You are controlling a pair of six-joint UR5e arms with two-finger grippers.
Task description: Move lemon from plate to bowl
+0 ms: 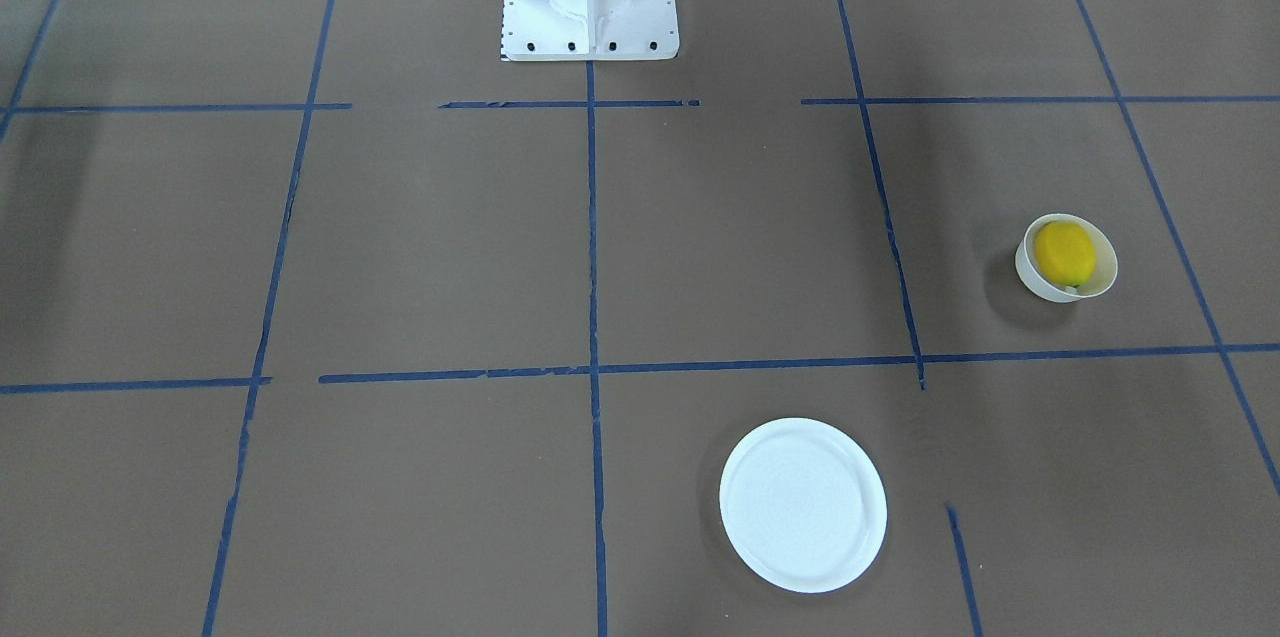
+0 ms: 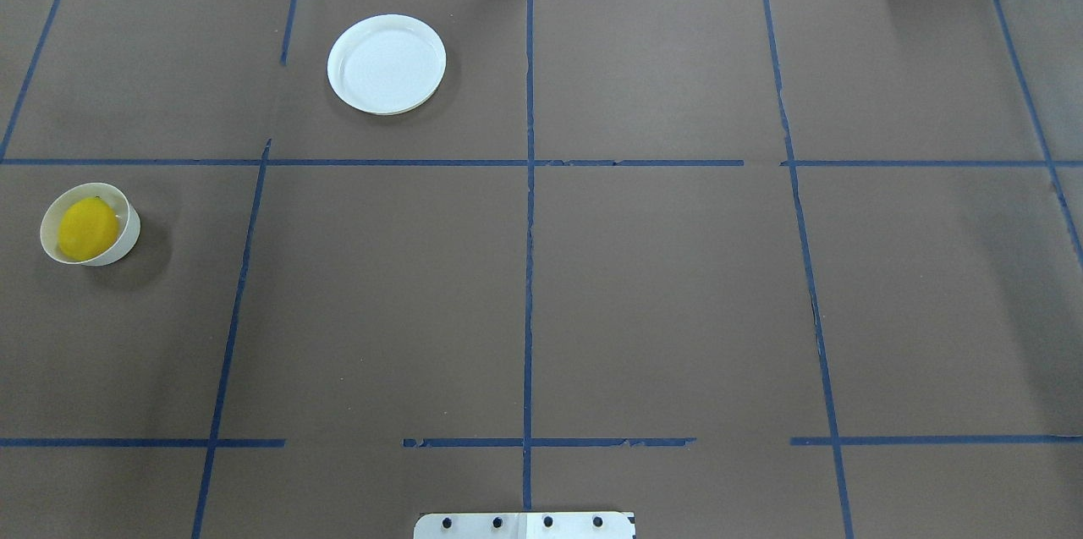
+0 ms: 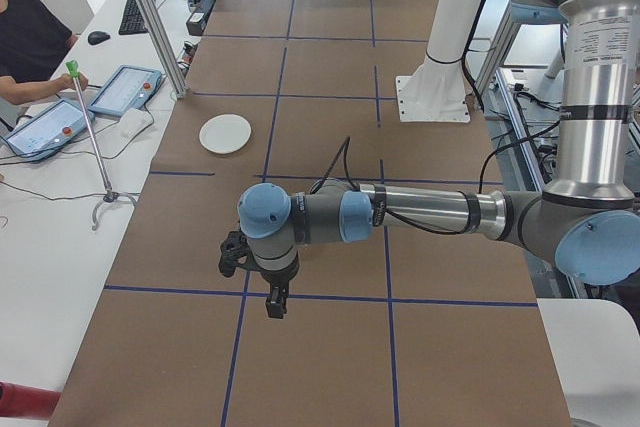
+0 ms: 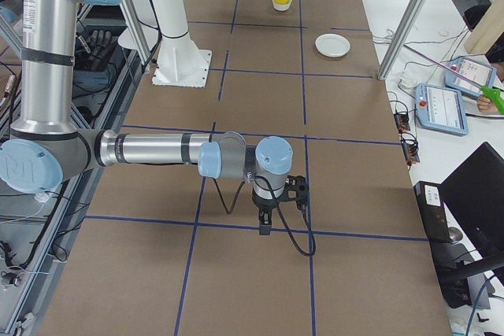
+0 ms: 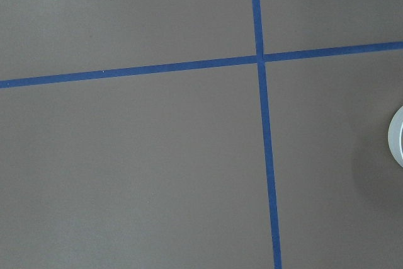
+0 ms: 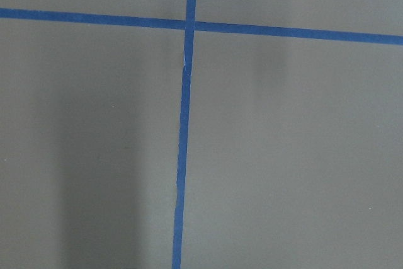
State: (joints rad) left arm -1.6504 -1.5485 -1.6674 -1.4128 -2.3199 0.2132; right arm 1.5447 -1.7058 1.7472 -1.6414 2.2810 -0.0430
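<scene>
The lemon (image 1: 1063, 253) is seen lying inside the bowl (image 1: 1035, 282), its yellow body filling most of the hollow and its greenish tip turned toward the bowl's wall. The bowl is set on the brown table (image 1: 700, 237) on the robot's left side, well apart from the plate (image 1: 803, 505), which is placed flat farther from the robot's base, beyond a blue tape line (image 1: 760, 364). The left gripper (image 3: 275, 303) and the right gripper (image 4: 265, 224) are shown only from the sides, pointed down above the table; whether their fingers are released or clenched cannot be told.
</scene>
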